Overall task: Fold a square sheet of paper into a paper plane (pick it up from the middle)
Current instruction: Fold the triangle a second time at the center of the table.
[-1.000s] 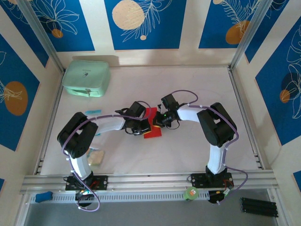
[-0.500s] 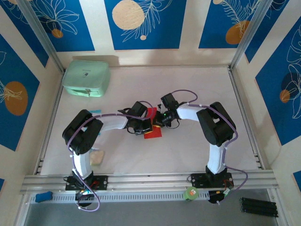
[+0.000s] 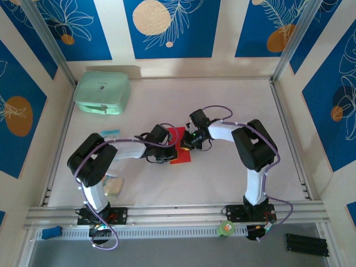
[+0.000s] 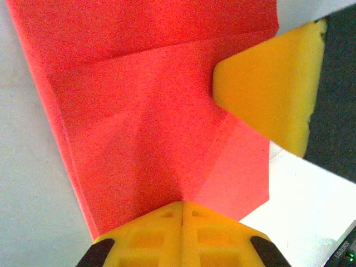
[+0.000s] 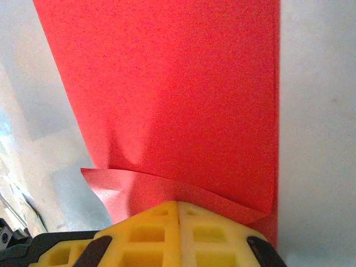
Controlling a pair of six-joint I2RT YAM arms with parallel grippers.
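Red paper sheet (image 3: 179, 146), part-folded and creased, lies mid-desk (image 3: 233, 111) under the left pincer (image 4: 182, 208) and right pincer (image 5: 178, 204), both clenched and pressing on it; the next move probably requires pinning one side while flattening the fold.

Square sheet of paper (image 3: 181, 157): bright red, creased, part-folded, one edge lifted.

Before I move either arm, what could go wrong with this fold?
1. Both the left gripper and right gripper look shut on the red paper; pulling them apart could tear it.
2. A loose flap bulges just ahead of the right gripper, so pressing now may set a crooked crease.
3. In the top view the grippers crowd together over the paper; a sideways move may make them collide.
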